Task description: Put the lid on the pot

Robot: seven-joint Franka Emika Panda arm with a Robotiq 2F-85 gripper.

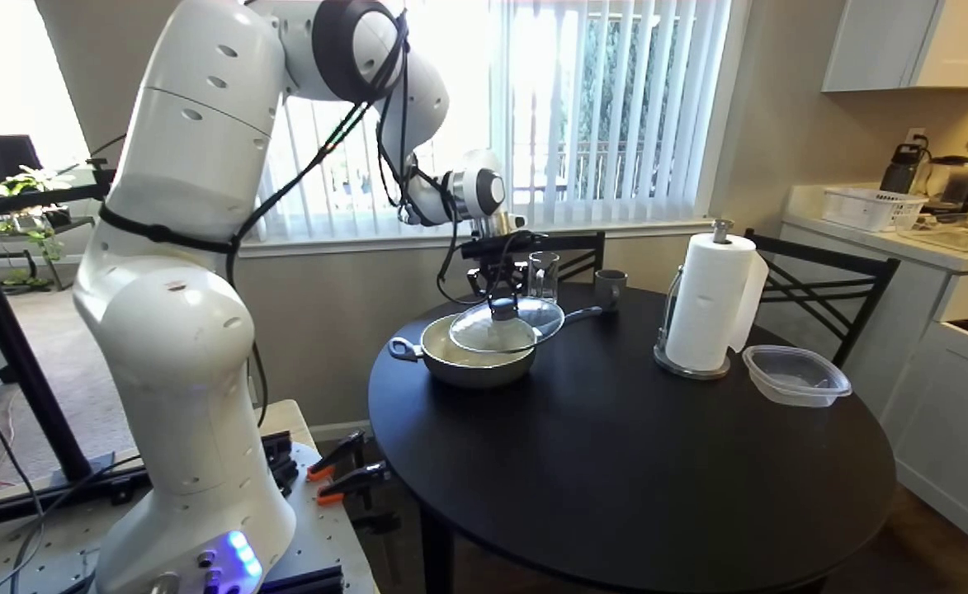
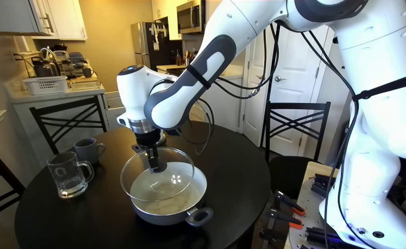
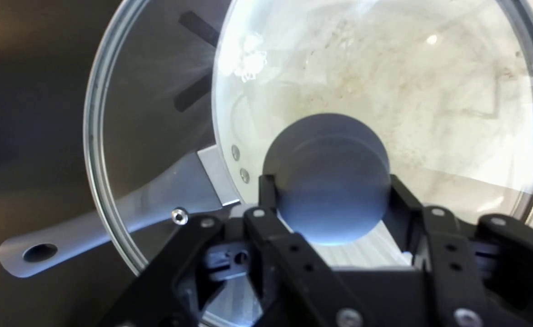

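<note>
Round black tabletop (image 1: 657, 478) with a shallow round pot (image 2: 164, 218) on it, cream-white inside, grey outside. Metal-rimmed round clear glass lid (image 2: 161, 185) is up over it, shifted toward 11 o'clock in an exterior view; can't really tell if the edges touch. Black tool (image 3: 332, 194) is clamped on the lid's dark round knob (image 3: 327, 156).

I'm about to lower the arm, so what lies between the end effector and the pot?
The glass lid, its knob gripped by the end effector. In every view, the pot shows partly through the lid.
</note>
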